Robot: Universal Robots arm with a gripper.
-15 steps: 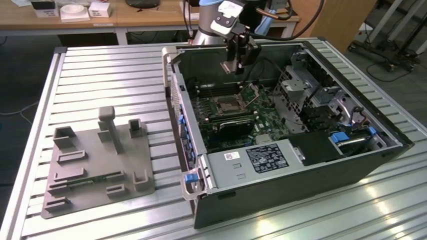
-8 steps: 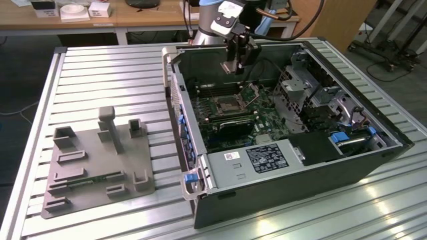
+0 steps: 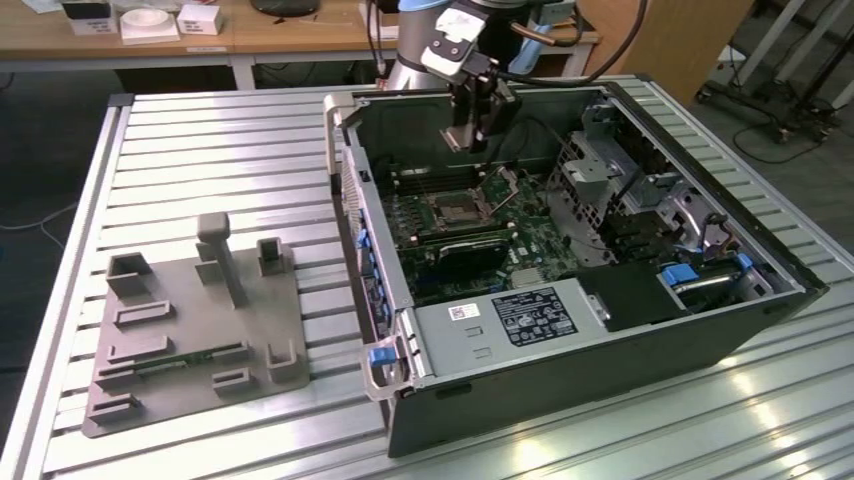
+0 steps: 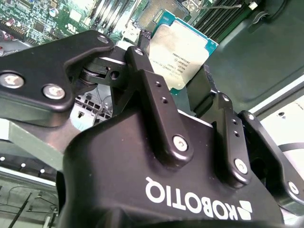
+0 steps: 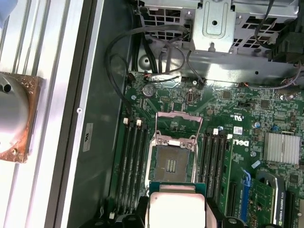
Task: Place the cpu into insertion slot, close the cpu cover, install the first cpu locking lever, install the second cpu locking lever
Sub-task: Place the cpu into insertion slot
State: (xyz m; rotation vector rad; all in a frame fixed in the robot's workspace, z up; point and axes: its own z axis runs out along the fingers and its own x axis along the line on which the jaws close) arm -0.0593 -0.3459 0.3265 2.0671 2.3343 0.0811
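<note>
I have the gripper (image 3: pixel 473 138) clamped on the chip (image 4: pixel 183 52) by two opposite edges, metal top up, hovering inside the computer case (image 3: pixel 561 400) near the socket (image 5: pixel 171 164), whose cover (image 5: pixel 179 124) stands raised so the chip can drop in.

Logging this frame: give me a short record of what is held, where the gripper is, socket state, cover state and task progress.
held: cpu, clamped in the gripper
gripper position: above the open computer case
insertion slot: empty, dark centre exposed
cpu cover: swung open, off the slot
progress: cpu not yet seated; cover not closed
</note>
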